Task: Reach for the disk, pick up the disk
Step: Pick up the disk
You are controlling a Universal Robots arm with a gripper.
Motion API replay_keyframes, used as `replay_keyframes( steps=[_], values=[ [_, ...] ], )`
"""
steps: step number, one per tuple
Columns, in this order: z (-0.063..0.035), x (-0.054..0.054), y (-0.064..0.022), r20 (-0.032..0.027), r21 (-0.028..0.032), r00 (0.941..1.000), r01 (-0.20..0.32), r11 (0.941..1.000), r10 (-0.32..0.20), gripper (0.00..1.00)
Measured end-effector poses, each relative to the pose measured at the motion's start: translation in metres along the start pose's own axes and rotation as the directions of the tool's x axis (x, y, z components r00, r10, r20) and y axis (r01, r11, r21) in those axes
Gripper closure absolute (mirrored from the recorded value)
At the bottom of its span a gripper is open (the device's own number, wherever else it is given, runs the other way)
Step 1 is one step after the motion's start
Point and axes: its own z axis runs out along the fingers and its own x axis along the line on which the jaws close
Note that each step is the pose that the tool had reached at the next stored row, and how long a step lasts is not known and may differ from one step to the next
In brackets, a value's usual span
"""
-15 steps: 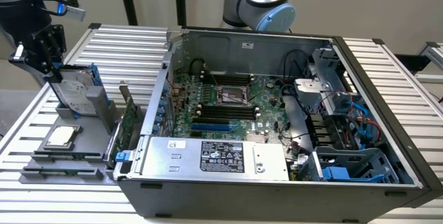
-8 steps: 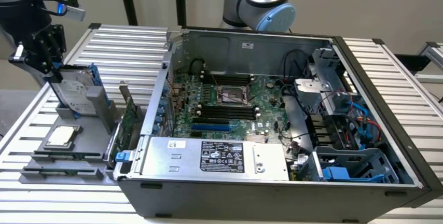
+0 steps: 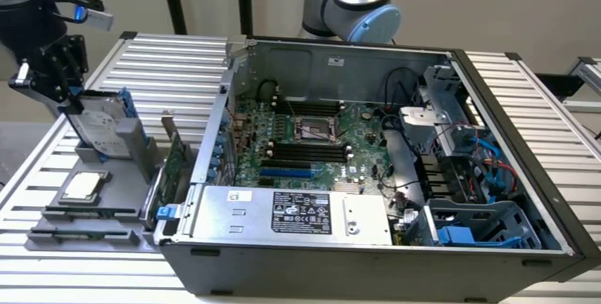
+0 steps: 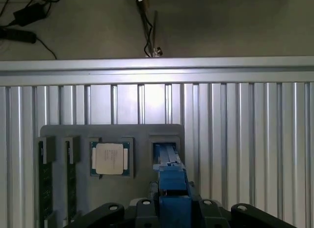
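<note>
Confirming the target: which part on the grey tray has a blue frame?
The disk, standing upright; the square chip and green memory sticks have none.

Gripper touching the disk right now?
Touching. The wrist view shows the blue edge of the disk clamped in the gripper with no gap; in the exterior view the gripper overlaps its top.

On the ribbed bare-metal bench [image 3: 160,58], a matt grey plastic tray [image 3: 94,239]; the disk [image 3: 97,117] is dull metal (blue plastic edging).
</note>
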Motion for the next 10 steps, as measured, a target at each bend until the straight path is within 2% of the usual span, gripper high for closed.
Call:
replay_keyframes(
  steps=[5,10],
  values=[
    [-0.0001,0.0015,0.0003,0.0017,0.0065,1.0,0.0,1.0,0.0,0.67],
    [-0.0002,0.0016,0.0003,0.0028,0.0093,1.0,0.0,1.0,0.0,0.67]
  ],
)
